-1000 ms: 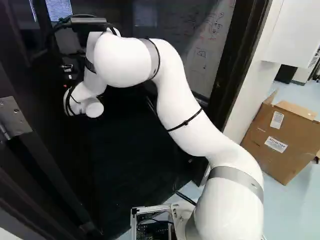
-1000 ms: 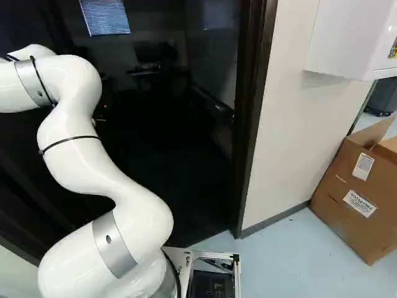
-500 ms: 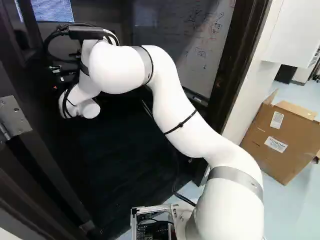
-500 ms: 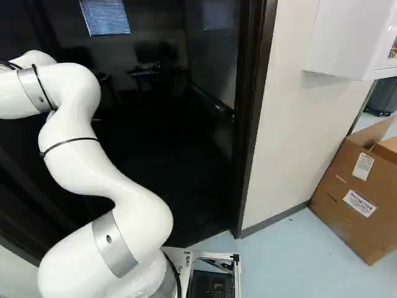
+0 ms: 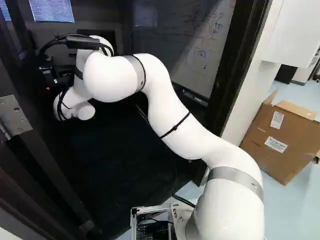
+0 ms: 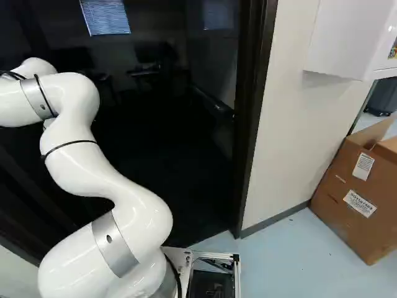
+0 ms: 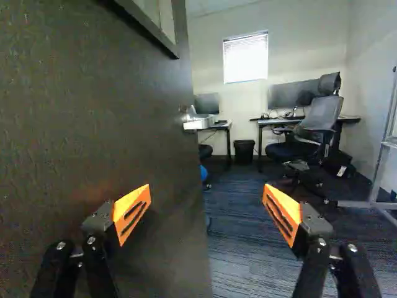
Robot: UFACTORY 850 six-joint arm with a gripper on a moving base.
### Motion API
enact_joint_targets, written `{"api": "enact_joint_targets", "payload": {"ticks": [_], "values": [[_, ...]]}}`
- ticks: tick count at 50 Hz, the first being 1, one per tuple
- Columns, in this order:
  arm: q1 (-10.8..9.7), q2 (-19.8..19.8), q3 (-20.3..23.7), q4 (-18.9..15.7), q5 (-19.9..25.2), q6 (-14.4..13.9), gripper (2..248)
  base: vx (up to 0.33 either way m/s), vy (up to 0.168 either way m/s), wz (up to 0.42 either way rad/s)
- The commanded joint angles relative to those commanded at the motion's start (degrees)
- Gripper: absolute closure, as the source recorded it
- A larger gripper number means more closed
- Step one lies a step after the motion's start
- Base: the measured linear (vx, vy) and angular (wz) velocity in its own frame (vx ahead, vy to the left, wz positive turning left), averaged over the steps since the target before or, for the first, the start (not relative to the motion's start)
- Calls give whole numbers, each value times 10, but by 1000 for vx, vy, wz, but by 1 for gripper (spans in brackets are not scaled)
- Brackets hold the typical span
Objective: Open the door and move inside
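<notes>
"Where's the door?"

"Open, with its dark face (image 7: 99,112) filling one side of the wrist view, right beside the jaws. Its silver handle (image 7: 197,121) sits well ahead of them, near the free edge. In the left base view there's a metal hinge (image 5: 14,116) at the left."

"And the jaws themselves?"

"Spread wide. The orange pads (image 7: 131,211) stand well apart, gripping nothing."

"How's the arm placed?"

"The arm (image 5: 185,125) rises at the foot of the left base view and bends over leftward, its wrist (image 5: 75,102) in front of the dark doorway. The door frame (image 5: 237,65) stands to its right, and past that a cardboard box (image 5: 282,142) tilts on the pale floor (image 6: 279,267)."

"What can you see inside?"

"Carpet (image 7: 239,261), a bright window (image 7: 246,58) in the far wall, and a small bin (image 7: 244,151) under it. Beside the bin, a wheeled chair (image 7: 322,121) is pulled up to a tabletop (image 7: 351,120) with a monitor (image 7: 285,95)."
</notes>
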Motion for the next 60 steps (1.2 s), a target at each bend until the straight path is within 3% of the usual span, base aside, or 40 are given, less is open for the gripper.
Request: {"api": "enact_joint_targets", "payload": {"ticks": [10,21,34,60], "values": [[5,-17,-25,-7,0,0,3,0,0,0],[5,-15,-21,-8,0,0,3,0,0,0],[-1,19,27,2,0,0,3,0,0,0],[-16,95,137,58,0,0,3,0,0,0]]}}
